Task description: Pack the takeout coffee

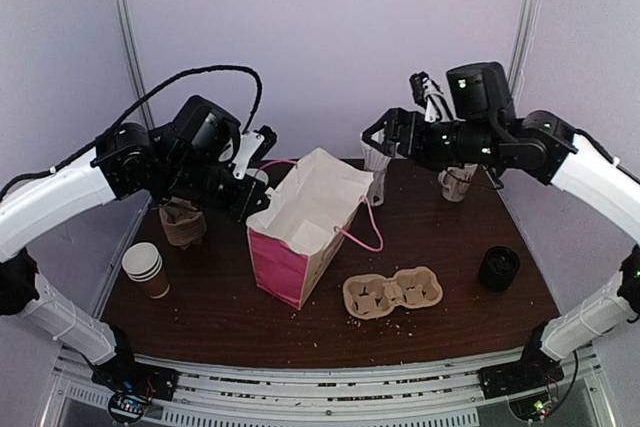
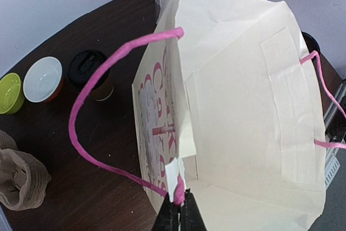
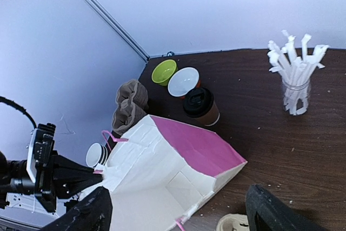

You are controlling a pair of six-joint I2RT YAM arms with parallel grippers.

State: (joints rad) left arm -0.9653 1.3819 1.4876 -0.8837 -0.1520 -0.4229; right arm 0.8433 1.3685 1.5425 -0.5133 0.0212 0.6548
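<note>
Left gripper (image 2: pixel 179 203) clamped on paper bag (image 2: pixel 243 106) rim, evidently propping it open; right gripper (image 3: pixel 178 210) spread, empty; takeout coffee (image 2: pixel 89 74) beyond.

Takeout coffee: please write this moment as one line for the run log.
left claw: shut on paper bag rim | right claw: open, empty | takeout coffee: upright on table, outside bag
</note>
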